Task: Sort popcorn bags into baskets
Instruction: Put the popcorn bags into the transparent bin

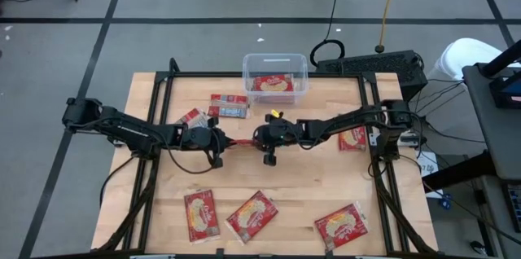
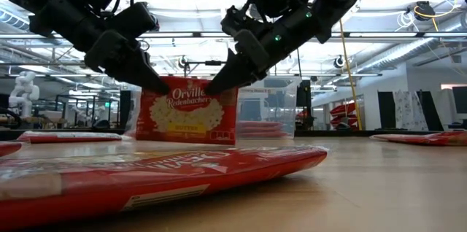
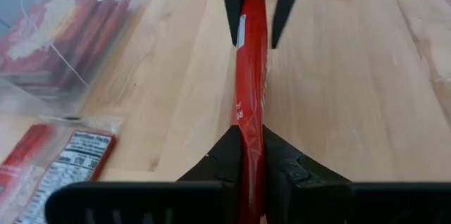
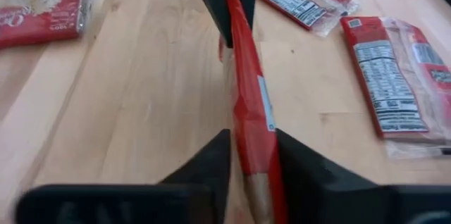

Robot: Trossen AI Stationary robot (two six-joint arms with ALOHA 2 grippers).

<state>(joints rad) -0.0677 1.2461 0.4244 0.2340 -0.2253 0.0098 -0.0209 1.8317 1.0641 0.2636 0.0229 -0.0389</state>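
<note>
At the centre of the high view, a popcorn bag point(image 2: 187, 110) stands on edge just above the surface point(image 1: 301, 186). The left pincer point(image 3: 251, 155) is clamped on one end. The right pincer point(image 4: 251, 155) flanks the other end, seemingly not quite closed. The clear basket point(image 1: 303, 73), top centre, holds several bags.

A robotics lab or open workshop hall. The wooden bench point(image 1: 285, 186) sits inside a black metal frame point(image 1: 155, 129) on grey floor tiles with loose cables point(image 1: 330, 15). The low view shows exposed ceiling trusses point(image 2: 408, 39), strip lighting, and a white robot figure point(image 2: 22, 90) beyond.
</note>
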